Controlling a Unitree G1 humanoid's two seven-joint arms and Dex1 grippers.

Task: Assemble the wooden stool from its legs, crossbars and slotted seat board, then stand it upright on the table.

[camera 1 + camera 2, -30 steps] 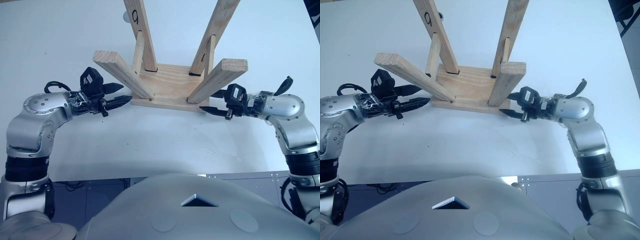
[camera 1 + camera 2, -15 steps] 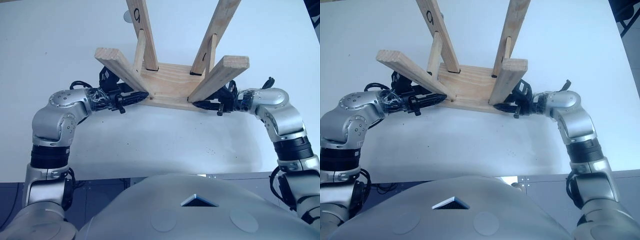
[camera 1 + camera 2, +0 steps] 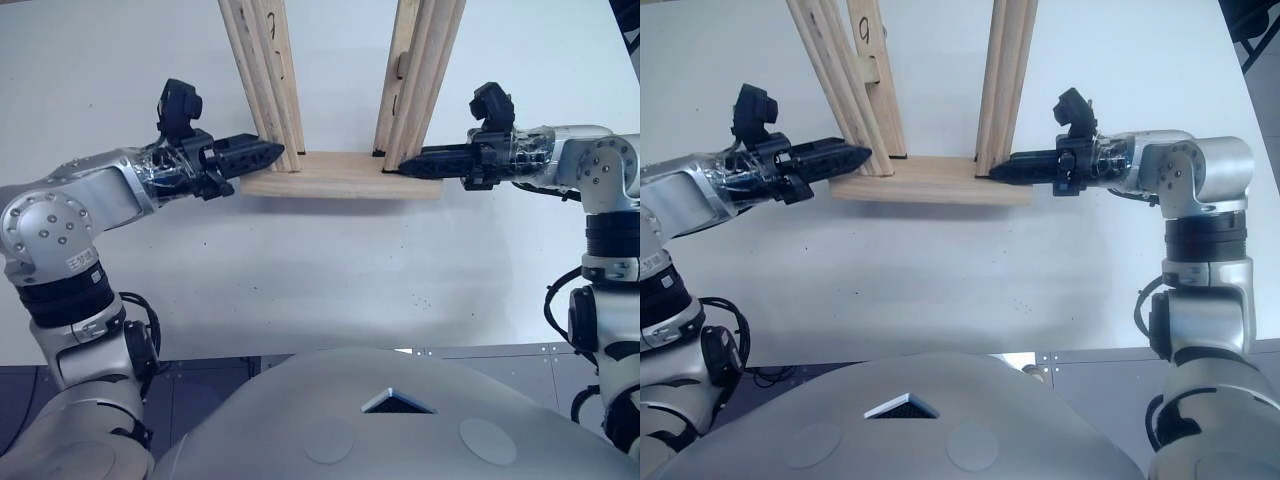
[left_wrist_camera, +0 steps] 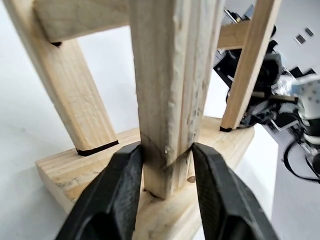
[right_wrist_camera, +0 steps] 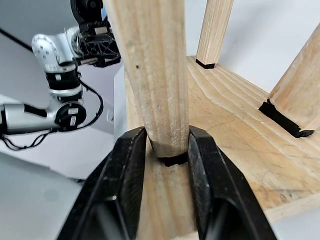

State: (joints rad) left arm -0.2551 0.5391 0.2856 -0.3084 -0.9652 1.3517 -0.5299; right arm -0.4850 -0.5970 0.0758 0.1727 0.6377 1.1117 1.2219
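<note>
The assembled wooden stool is upside down over the white table point(image 3: 300, 290), its seat board point(image 3: 340, 186) edge-on toward me and its legs rising away. My left gripper point(image 3: 268, 153) is shut on the left near leg point(image 3: 250, 70) just above the board. In the left wrist view its fingers point(image 4: 120, 190) press both sides of that leg point(image 4: 170, 75). My right gripper point(image 3: 412, 163) is shut on the right near leg point(image 3: 432, 70) at its base. The right wrist view has its fingers point(image 5: 127, 170) clamping that leg point(image 5: 145, 65) where it enters the slotted board point(image 5: 235, 145). Crossbars point(image 4: 80, 17) join the legs.
The table's front edge point(image 3: 330, 352) runs across below the arms, with bare white surface between it and the stool. A dark object point(image 3: 627, 25) sits at the far right corner.
Both grippers moved in from beside the seat board and closed on the near legs. The stool has swung from lying flat on the table to seat board edge-on, and both arms are raised.
</note>
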